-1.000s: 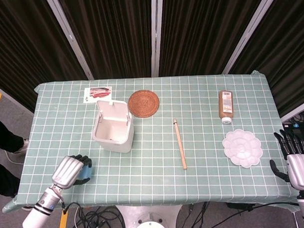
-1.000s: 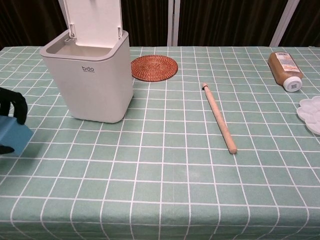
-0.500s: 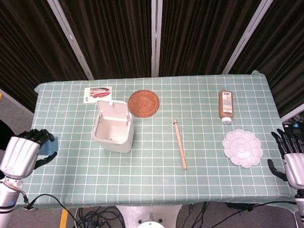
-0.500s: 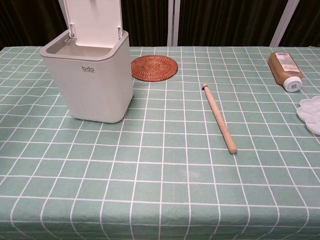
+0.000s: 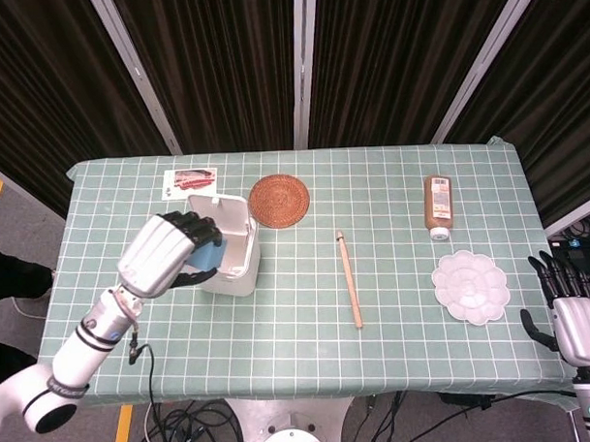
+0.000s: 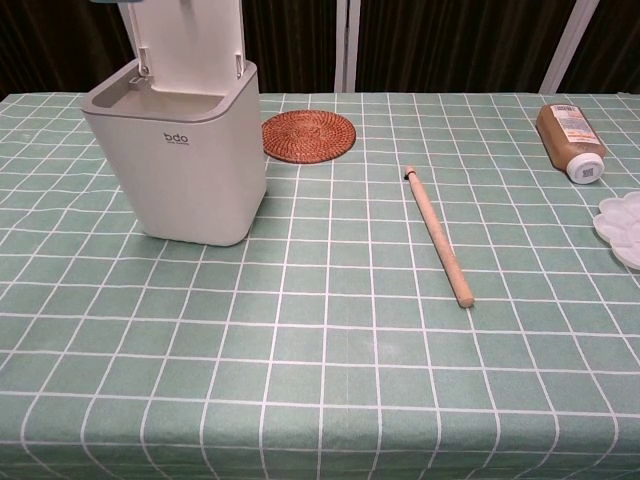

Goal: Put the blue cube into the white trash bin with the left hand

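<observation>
The white trash bin (image 5: 241, 266) stands open at the table's left, lid (image 5: 227, 212) raised; the chest view shows its body (image 6: 180, 160) in full. My left hand (image 5: 165, 253) hovers over the bin's left half and grips the blue cube (image 5: 208, 256), which sits above the opening. The hand hides much of the bin's inside. A thin blue sliver (image 6: 115, 2) shows at the chest view's top edge above the bin. My right hand (image 5: 574, 310) hangs off the table's right front corner, fingers apart and holding nothing.
A woven round coaster (image 5: 279, 200) lies just right of the bin's lid. A wooden stick (image 5: 348, 277) lies mid-table. A brown bottle (image 5: 438, 204) and a white palette (image 5: 470, 287) are at the right. A printed card (image 5: 190, 181) lies behind the bin.
My left hand, holding the blue cube, rose from the table's front left, swung out toward the left edge, then came right to hover over the bin. The right hand stayed put.
</observation>
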